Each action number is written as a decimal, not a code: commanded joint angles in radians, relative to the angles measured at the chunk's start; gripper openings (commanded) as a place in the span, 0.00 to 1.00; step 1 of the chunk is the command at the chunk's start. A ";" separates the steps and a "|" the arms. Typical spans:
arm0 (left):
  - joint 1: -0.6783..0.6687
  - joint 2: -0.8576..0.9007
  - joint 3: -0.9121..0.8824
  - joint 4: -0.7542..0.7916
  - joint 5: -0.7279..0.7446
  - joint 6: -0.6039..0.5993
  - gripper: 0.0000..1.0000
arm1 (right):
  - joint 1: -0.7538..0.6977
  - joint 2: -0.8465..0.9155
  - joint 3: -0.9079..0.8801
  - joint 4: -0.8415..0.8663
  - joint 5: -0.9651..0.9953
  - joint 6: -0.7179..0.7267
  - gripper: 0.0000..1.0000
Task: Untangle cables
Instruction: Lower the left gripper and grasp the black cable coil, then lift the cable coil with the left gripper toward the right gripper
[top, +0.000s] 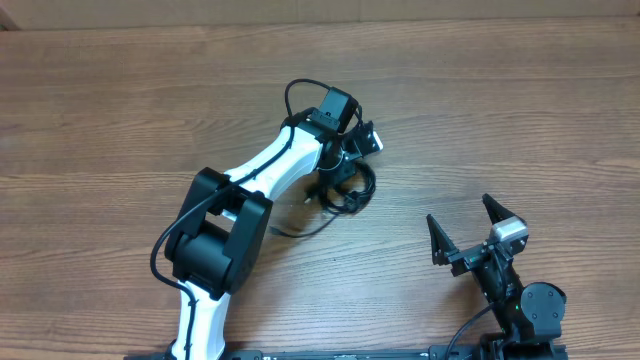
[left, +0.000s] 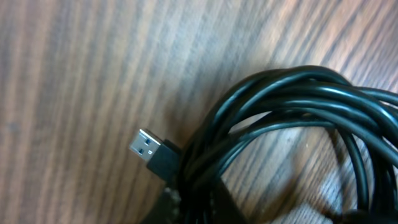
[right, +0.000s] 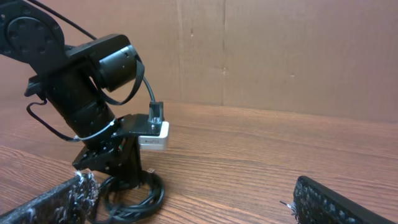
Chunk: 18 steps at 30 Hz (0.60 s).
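The cables (top: 352, 192) are a coiled black bundle on the wooden table, under my left gripper (top: 345, 165). In the left wrist view the coil (left: 292, 106) fills the right side, and a USB plug (left: 152, 152) sticks out to the left. My left gripper's fingers (left: 199, 208) press in on the strands at the bottom edge. From the right wrist view the left gripper (right: 115, 165) stands over the coil (right: 134, 202). My right gripper (top: 462, 215) is open and empty, well to the right of the bundle; it also shows in the right wrist view (right: 196, 205).
One loose strand (top: 300, 228) trails from the bundle toward the left arm's base. A cardboard wall (right: 280, 56) stands behind the table. The left arm's own thicker wire (top: 295, 90) loops above its wrist.
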 joint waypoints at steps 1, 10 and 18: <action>0.000 0.018 -0.004 -0.004 -0.003 -0.087 0.04 | -0.002 -0.010 -0.011 0.005 -0.002 -0.007 1.00; 0.001 -0.077 0.083 -0.094 -0.114 -0.283 0.04 | -0.002 -0.010 -0.011 0.005 -0.002 -0.007 1.00; 0.001 -0.312 0.084 -0.111 -0.266 -0.439 0.04 | -0.002 -0.010 -0.011 0.006 -0.002 -0.007 1.00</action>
